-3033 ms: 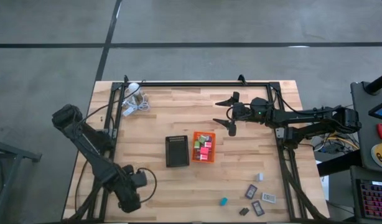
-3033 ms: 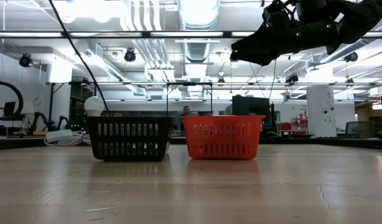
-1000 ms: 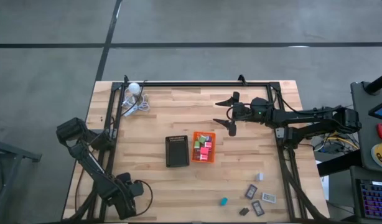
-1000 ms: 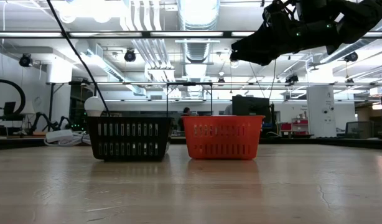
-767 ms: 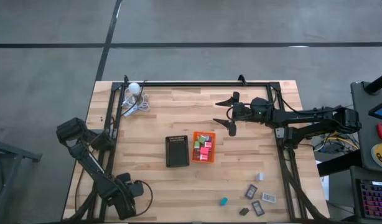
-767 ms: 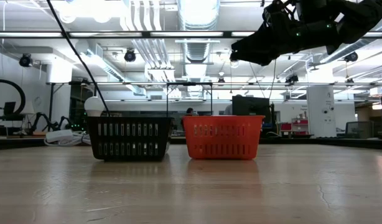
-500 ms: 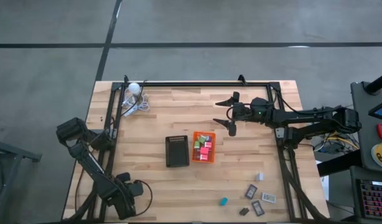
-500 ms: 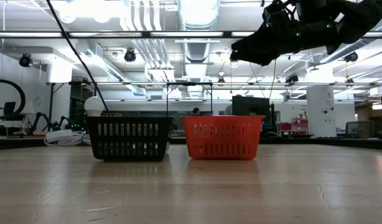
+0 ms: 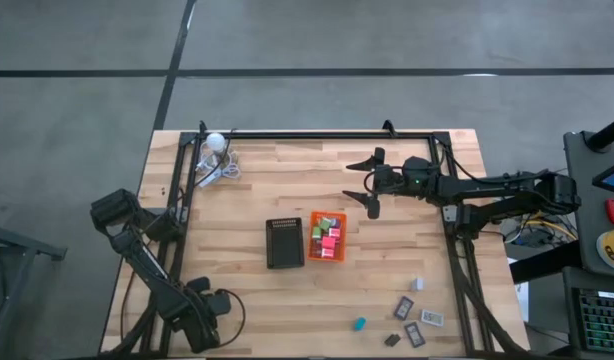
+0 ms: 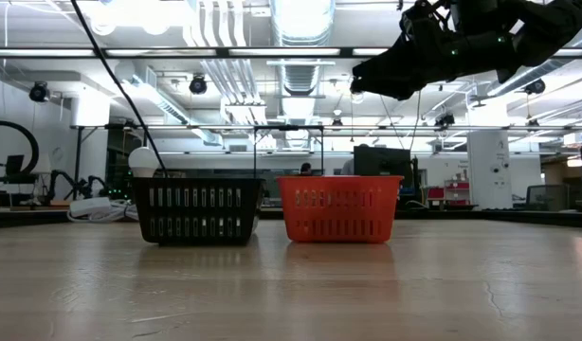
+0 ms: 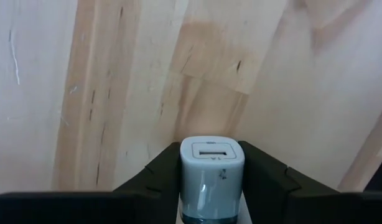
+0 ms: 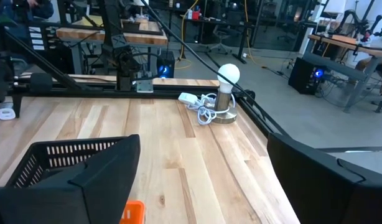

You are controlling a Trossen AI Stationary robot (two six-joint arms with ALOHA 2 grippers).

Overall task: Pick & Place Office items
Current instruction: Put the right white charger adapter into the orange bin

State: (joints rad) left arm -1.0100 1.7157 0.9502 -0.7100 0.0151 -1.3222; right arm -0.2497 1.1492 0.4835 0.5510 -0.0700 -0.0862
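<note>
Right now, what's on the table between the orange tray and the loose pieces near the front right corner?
Nothing: in the high view, bare wood separates the orange tray from the loose pieces.

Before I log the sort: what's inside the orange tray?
In the orange plastic tray, small green, red and pink blocks lie piled together. Anything beneath the top pieces is covered, and the level view shows only its slotted wall.

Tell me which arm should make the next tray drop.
Probably left. Its tool is shut on a pale grey charger, ready to carry to a tray. The right tool hangs open and empty beyond the orange tray.
</note>
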